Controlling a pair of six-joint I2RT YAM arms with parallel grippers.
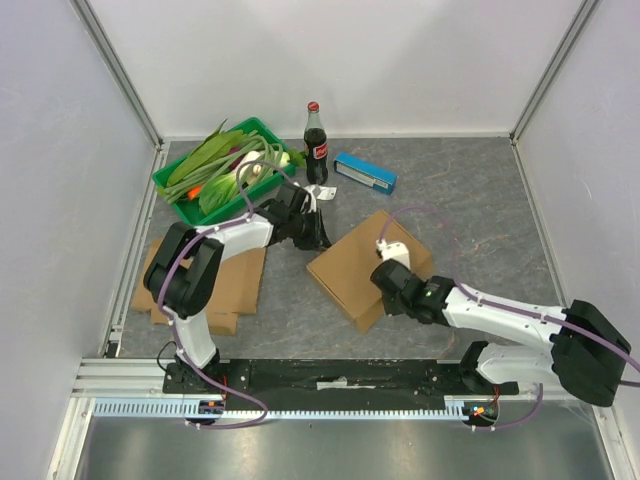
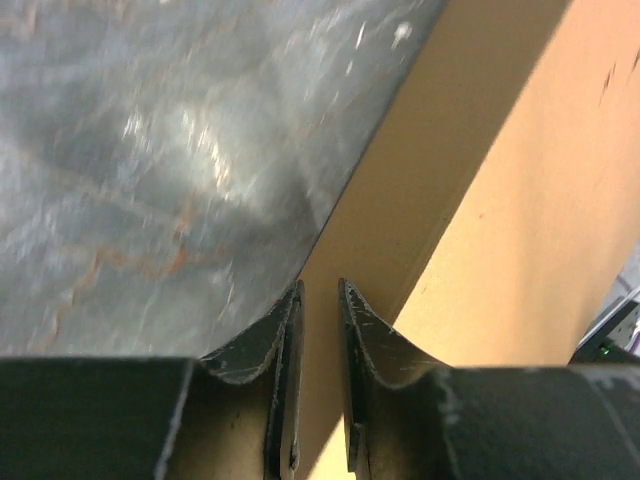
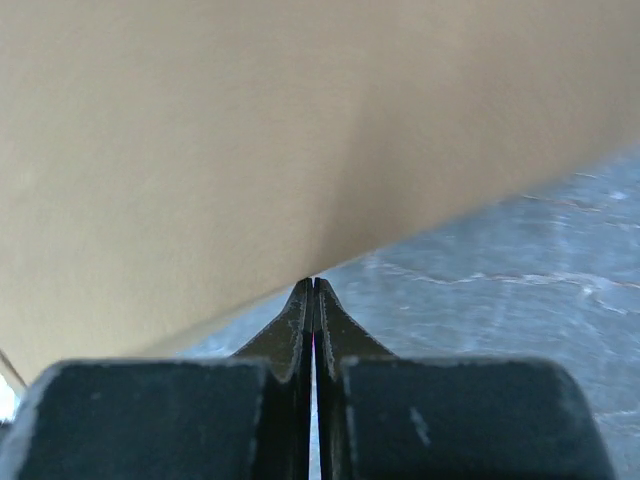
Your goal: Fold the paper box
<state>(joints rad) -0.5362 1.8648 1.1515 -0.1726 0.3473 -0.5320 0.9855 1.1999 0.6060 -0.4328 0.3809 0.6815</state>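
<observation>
The brown paper box [image 1: 350,262] lies in the middle of the grey table. In the top view my left gripper [image 1: 320,236] is at its left corner. In the left wrist view my left gripper [image 2: 320,286] stands open by a narrow gap, and the box's side wall [image 2: 420,190] runs up to and behind that gap; nothing is clearly pinched. My right gripper [image 1: 380,268] leans over the box's near side. In the right wrist view my right gripper [image 3: 313,281] is shut with its tips touching the lower edge of a cardboard panel [image 3: 250,140], holding nothing.
A green basket [image 1: 168,186] of vegetables stands at the back left, with a cola bottle [image 1: 316,145] and a flat blue box [image 1: 365,172] to its right. A stack of flat cardboard sheets [image 1: 236,286] lies by the left arm's base.
</observation>
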